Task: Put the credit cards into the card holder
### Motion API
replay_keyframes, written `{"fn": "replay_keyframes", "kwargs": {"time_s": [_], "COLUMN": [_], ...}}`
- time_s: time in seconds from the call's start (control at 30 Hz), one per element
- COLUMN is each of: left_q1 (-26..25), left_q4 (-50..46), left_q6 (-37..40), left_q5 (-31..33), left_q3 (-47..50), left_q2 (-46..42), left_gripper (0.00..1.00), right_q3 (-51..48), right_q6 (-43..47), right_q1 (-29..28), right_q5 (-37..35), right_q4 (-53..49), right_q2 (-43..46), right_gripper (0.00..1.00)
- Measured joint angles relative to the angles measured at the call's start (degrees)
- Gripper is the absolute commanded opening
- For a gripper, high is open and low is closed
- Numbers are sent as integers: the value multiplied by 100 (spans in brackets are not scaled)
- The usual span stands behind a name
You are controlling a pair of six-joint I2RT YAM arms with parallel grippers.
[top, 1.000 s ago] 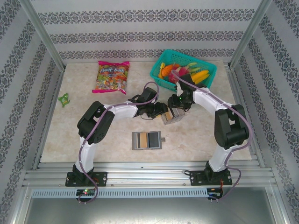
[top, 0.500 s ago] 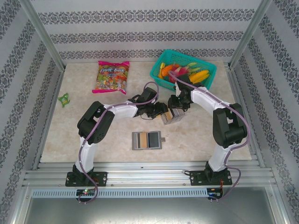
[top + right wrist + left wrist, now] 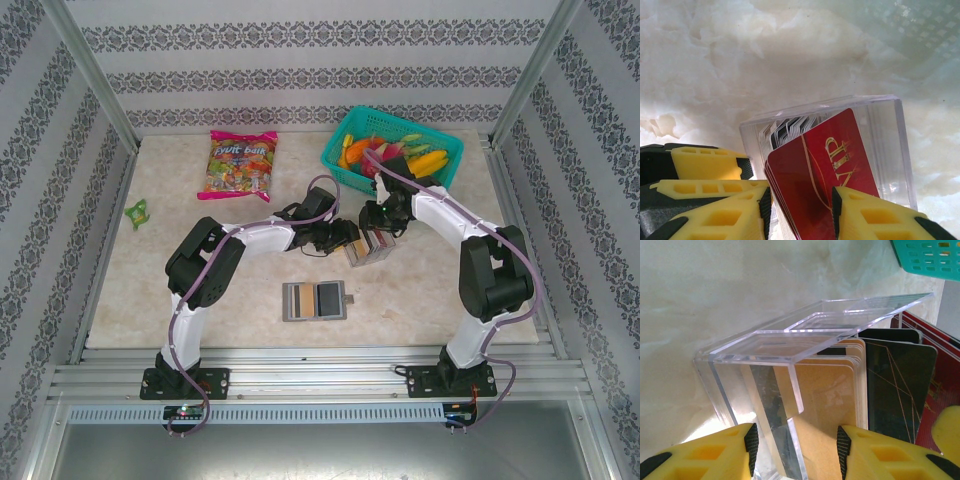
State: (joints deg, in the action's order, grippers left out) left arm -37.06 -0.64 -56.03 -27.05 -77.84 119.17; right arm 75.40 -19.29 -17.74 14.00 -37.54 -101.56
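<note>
The card holder is a clear plastic box. It stands tilted a little right of the table's middle, held between the two grippers.

**Left side:** The left gripper comes in from the left. In its wrist view the left gripper has its jaws drawn in on the lower end of the card holder, with a pad on each side. The box's top edges are free.

**Cards in the box:** The credit cards stand on edge inside the holder. The tan ones are nearest, then the black, with red at the open right side.

**Right side:** The right gripper reaches in from the far right. In its wrist view the right gripper is part open around the red credit cards. Their upper corner sits inside the card holder, below its top rim and against the row of card edges already standing there.

**Room around the work:**
- The teal basket in the far right corner sits close behind the right arm, so there is little room there.
- A flat gray wallet lies toward the near edge, well apart from both grippers.
- A candy bag lies by the far edge, left of centre.
- A small green thing lies at the left edge.
- The near corners, left and right, are bare surface.
</note>
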Motion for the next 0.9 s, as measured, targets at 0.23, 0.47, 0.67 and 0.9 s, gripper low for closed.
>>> {"fn": "replay_keyframes", "kwargs": {"time_s": [0.23,0.47,0.67,0.9], "left_q1": [2,2,2,2], "left_q4": [0,-4,-4,-4], "left_q6": [0,-2,-4,-17], "left_q5": [-2,-20,-20,-22], "left_q3": [0,-2,-4,-7], "left_q2": [0,0,0,2], "left_gripper": [49,49,49,49], "right_q3": [0,0,0,0], "right_q6": [-2,4,0,-2], "right_q1": [28,74,162,190], "right_q5": [-9,-70,-57,114], "right_q4": [4,4,-2,0], "right_q2": [4,7,11,59], "right_gripper": [29,20,22,21]}}
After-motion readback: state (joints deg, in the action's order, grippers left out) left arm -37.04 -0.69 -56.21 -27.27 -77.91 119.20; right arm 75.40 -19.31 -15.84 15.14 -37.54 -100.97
